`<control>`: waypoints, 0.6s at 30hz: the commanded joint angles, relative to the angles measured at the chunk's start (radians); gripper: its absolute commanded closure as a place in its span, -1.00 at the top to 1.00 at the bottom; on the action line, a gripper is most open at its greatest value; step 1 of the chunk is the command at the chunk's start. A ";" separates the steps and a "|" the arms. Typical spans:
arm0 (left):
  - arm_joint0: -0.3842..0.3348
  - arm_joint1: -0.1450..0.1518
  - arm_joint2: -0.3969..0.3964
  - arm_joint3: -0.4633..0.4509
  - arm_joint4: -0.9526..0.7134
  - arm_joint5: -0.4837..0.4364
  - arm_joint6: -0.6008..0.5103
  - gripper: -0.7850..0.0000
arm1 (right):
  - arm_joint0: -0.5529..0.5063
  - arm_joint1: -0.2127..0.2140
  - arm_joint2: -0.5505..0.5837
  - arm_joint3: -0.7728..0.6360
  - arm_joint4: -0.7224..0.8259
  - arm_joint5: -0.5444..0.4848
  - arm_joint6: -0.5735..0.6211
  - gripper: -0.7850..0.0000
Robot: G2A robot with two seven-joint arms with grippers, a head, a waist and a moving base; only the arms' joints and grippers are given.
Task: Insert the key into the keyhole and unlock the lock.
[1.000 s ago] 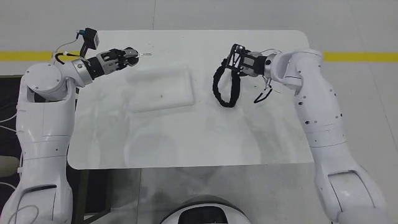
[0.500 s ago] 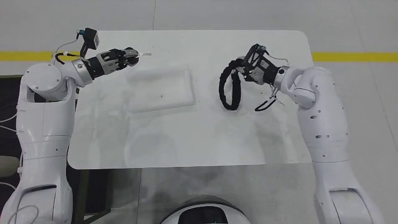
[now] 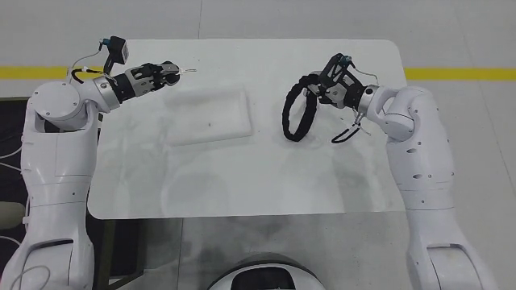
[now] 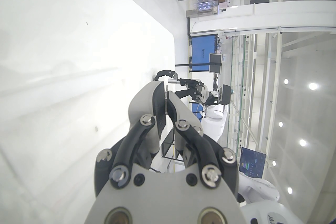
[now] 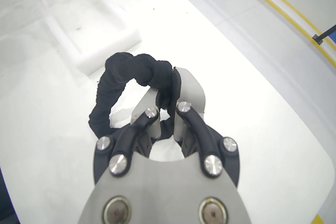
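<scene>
My left gripper (image 3: 171,72) hovers over the table's back left corner, shut on a thin metal key (image 3: 187,70) whose tip points right. In the left wrist view the key's edge (image 4: 166,104) is pinched between the pads of the left gripper (image 4: 166,89). My right gripper (image 3: 316,89) is over the right half of the table, shut on the upper end of a black fabric-sleeved cable lock (image 3: 292,117). The lock's loop (image 5: 115,78) hangs down to the table from the right gripper (image 5: 168,89). The keyhole is hidden.
A white foam tray (image 3: 210,113) lies on the white table (image 3: 242,185) between the two arms; its near corner (image 5: 126,38) sits just beyond the lock's loop. Far off in the left wrist view, the lock (image 4: 164,73) shows past the table edge.
The right arm has drawn back to the right and turned its wrist, carrying the lock's upper end with it; the loop shifted slightly right. The left arm and key have kept still.
</scene>
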 commanded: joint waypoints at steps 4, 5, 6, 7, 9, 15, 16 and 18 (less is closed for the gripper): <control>0.000 0.000 0.000 0.000 0.000 0.000 0.000 -1.00 | 0.000 0.000 0.000 0.000 0.003 0.000 0.000 -0.49; 0.000 0.000 0.000 0.000 0.000 0.000 0.000 -1.00 | 0.000 0.000 0.000 0.000 0.003 0.000 0.000 1.00; 0.000 0.000 0.000 0.000 0.000 0.000 0.000 -1.00 | 0.000 0.000 0.000 0.000 0.003 0.000 0.000 1.00; 0.000 0.000 0.000 0.000 0.000 0.000 0.000 -1.00 | 0.000 0.000 0.000 0.000 0.003 0.000 0.000 1.00; 0.000 0.000 0.000 0.000 0.000 0.000 0.000 -1.00 | 0.000 0.000 0.000 0.000 0.003 0.000 0.000 0.65; 0.000 0.000 0.000 0.000 0.000 0.000 0.000 -1.00 | -0.160 0.018 0.043 -0.147 0.071 0.069 0.042 -1.00; 0.000 0.000 0.000 0.000 0.000 0.000 0.000 -1.00 | -0.158 0.020 0.049 -0.150 0.104 0.072 0.064 -1.00; 0.000 0.000 0.000 0.000 0.000 0.000 0.000 -1.00 | -0.150 0.027 0.059 -0.152 0.151 0.070 0.112 -1.00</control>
